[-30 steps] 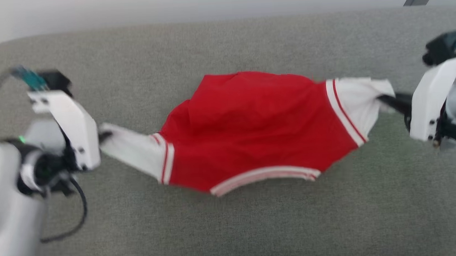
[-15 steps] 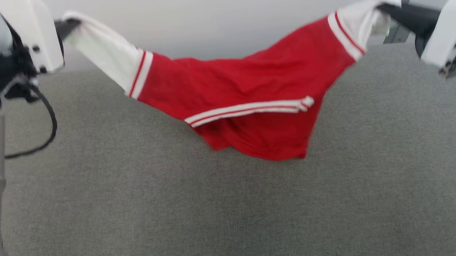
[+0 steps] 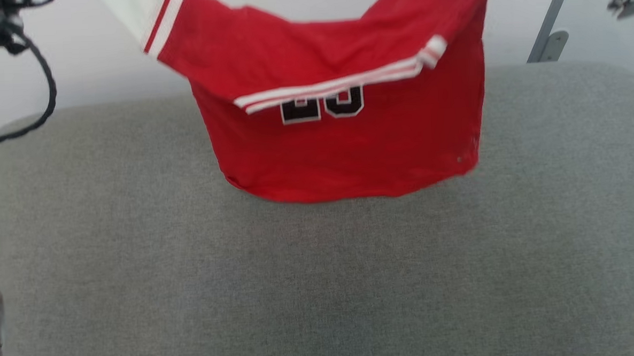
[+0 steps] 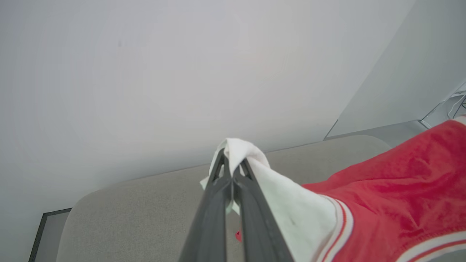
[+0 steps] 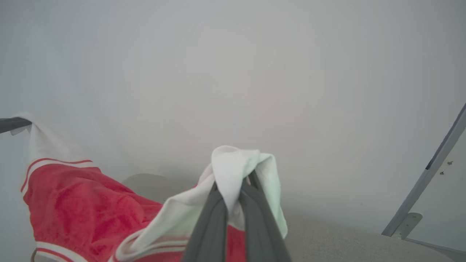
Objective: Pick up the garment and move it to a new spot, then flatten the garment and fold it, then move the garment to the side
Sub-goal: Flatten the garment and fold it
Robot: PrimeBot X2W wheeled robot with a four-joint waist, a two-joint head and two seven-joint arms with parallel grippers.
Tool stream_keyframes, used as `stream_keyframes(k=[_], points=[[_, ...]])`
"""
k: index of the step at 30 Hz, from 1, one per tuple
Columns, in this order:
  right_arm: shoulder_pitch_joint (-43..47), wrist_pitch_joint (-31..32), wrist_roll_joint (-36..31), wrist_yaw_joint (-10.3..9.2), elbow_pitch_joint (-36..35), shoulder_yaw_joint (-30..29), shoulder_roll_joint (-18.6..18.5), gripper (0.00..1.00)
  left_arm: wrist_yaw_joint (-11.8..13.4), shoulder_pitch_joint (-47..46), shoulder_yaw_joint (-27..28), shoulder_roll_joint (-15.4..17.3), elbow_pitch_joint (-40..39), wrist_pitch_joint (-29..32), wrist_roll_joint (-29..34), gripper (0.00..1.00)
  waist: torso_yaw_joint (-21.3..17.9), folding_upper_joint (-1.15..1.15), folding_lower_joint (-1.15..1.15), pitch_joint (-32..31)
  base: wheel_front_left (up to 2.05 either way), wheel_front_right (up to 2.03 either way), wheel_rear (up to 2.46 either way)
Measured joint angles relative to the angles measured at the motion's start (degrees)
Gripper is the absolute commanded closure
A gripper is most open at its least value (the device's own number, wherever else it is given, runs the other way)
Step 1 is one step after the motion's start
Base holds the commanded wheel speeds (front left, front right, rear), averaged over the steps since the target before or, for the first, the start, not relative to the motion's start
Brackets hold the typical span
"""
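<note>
Both tools high, clamped on garment sleeves.

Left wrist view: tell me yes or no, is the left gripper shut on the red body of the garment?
No, the left gripper is shut on a white sleeve of the garment, with the red body hanging off to the side.

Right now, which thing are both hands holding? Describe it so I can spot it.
Above the grey cushioned surface hangs the garment. It is a red shirt with white sleeves, striped trim and dark numerals, each sleeve pinched by the left hand and the right hand.
</note>
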Motion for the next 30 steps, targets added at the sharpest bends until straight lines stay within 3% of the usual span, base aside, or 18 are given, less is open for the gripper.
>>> stream_keyframes(k=[5,10,15,16,19,23,30], points=[[-6.0,-8.8,-6.7,0.0,7.0,1.4,1.4,1.0,-1.4,-4.7,-0.8,-1.8,3.9,-5.9,1.6,1.0,0.3,0.0,0.0,3.4,0.0,0.0,0.0],[-13.0,-22.1,-14.0,0.0,16.3,3.3,2.8,1.0,-2.3,-11.0,-0.9,-3.6,8.5,-15.1,4.1,1.0,0.6,0.0,0.0,8.1,0.0,0.0,0.0],[-21.5,-43.1,-24.0,0.01,24.2,3.1,3.7,1.0,-3.6,-18.3,-1.7,-4.5,12.7,-31.6,8.9,1.0,1.2,0.0,0.0,12.6,0.0,0.0,0.0],[-21.5,-43.1,-24.0,0.01,24.2,3.1,3.7,1.0,-3.6,-18.3,-1.7,-4.5,12.7,-31.6,8.9,1.0,1.2,0.0,0.0,12.6,0.0,0.0,0.0],[-24.5,-51.4,-28.9,0.0,29.8,2.3,4.6,1.0,-4.1,-21.5,-2.6,-5.0,15.7,-42.1,11.8,1.0,1.9,0.0,0.0,14.5,0.0,0.0,0.0],[-26.1,-55.6,-32.0,0.01,36.2,3.4,5.9,1.0,-5.0,-21.9,-3.3,-6.2,20.8,-51.7,12.3,1.0,3.1,0.0,0.0,15.7,0.0,0.0,0.0],[-22.4,-53.6,-28.6,0.02,44.3,8.9,7.4,1.0,-5.6,-15.5,-6.5,-6.5,31.8,-53.4,10.5,1.0,4.3,0.0,0.0,16.3,0.0,0.0,0.0]])
